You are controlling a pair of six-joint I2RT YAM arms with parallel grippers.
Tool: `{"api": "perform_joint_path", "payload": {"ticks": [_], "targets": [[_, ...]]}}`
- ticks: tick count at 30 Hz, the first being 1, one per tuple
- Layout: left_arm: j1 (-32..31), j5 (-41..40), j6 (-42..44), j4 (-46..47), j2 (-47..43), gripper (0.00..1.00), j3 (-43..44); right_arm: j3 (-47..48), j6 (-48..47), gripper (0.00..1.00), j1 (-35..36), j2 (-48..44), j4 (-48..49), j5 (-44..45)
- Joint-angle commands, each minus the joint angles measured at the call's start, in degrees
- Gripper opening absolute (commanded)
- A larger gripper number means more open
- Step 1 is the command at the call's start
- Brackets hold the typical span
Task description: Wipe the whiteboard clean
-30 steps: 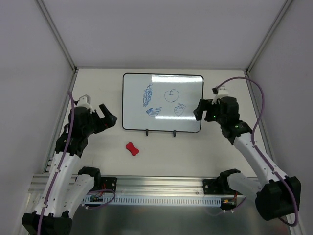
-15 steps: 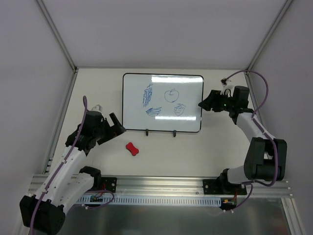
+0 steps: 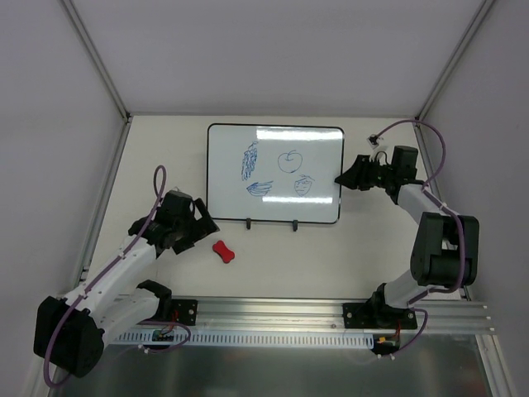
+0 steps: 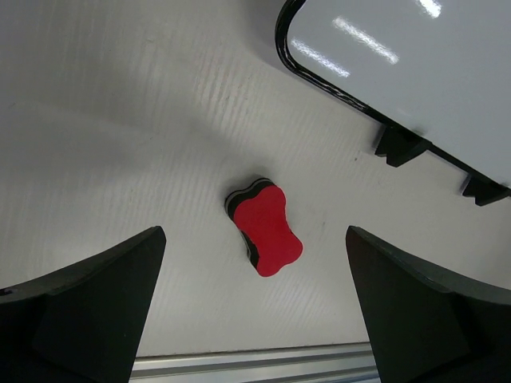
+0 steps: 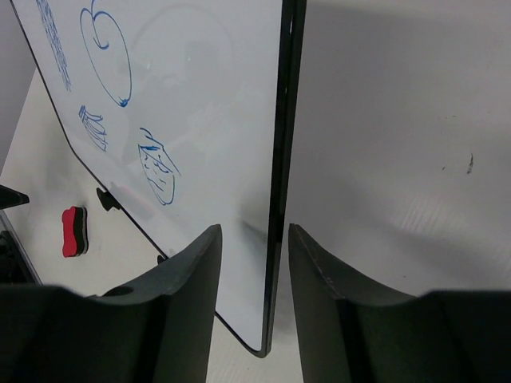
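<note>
Red eraser (image 4: 264, 227) lies under the wide-open left gripper (image 3: 202, 223) for pickup, while the unclenched right gripper (image 5: 254, 235) straddles the whiteboard (image 5: 200, 120), seemingly poised to brace its right edge.

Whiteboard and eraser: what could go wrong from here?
1. The right gripper straddles the right edge of the whiteboard, jaws open; an off-centre clamp could push or twist the board.
2. The eraser lies skewed under the open left gripper; closing might rotate it or catch only a corner.

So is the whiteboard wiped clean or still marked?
Still marked: blue doodles show on the whiteboard, and the eraser lies off it.
</note>
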Motion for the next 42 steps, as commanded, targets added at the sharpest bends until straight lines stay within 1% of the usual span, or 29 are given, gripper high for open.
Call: {"api": "perform_joint_path", "payload": {"ticks": [1,4,8,10,14,18,24,29,34,37,42], "targets": [[-1.5,-3.5,-3.3,-0.2,1.7,0.99,-0.2,2.1,-1.9,0.4,-0.7,1.4,1.9,-2.9],[-2.4,-4.7,-4.5,-0.2,2.8,0.99,-0.2,2.0,-2.1,0.35,-0.8,2.5,1.8,-3.6],[-2.9,-5.3,-5.2,-0.1,3.8,0.99,-0.2,1.3,-2.8,0.22,-0.8,3.0,1.9,-3.6],[-3.4,-5.7,-5.4,-0.1,4.1,0.99,-0.3,0.7,-3.0,0.21,-0.9,3.2,1.8,-3.5],[-4.6,-6.2,-6.6,-0.1,5.4,0.99,-0.3,0.0,-3.8,0.12,-0.9,3.5,1.7,-3.7],[-7.1,-7.3,-9.2,-0.2,7.3,0.99,0.2,0.0,-3.9,0.1,-1.4,3.3,1.6,-3.1],[-11.2,-8.3,-11.6,-0.2,12.7,0.99,2.2,-0.4,-2.9,0.11,-1.8,3.7,0.4,-2.4],[-12.0,-9.2,-12.7,-0.2,14.1,0.96,2.2,-0.2,-1.6,0.11,-2.1,4.6,-1.0,-1.8],[-12.4,-9.2,-13.3,-0.2,15.1,0.96,2.7,0.1,-1.3,0.11,-2.3,5.6,-2.6,-2.5],[-12.8,-9.1,-13.7,-0.2,15.7,0.96,3.1,0.0,-0.7,0.11,-2.3,5.6,-3.3,-1.1],[-13.8,-9.5,-14.9,-0.2,16.5,0.94,3.1,-0.5,-1.4,0.11,-2.3,5.3,-3.6,-2.3]]}}
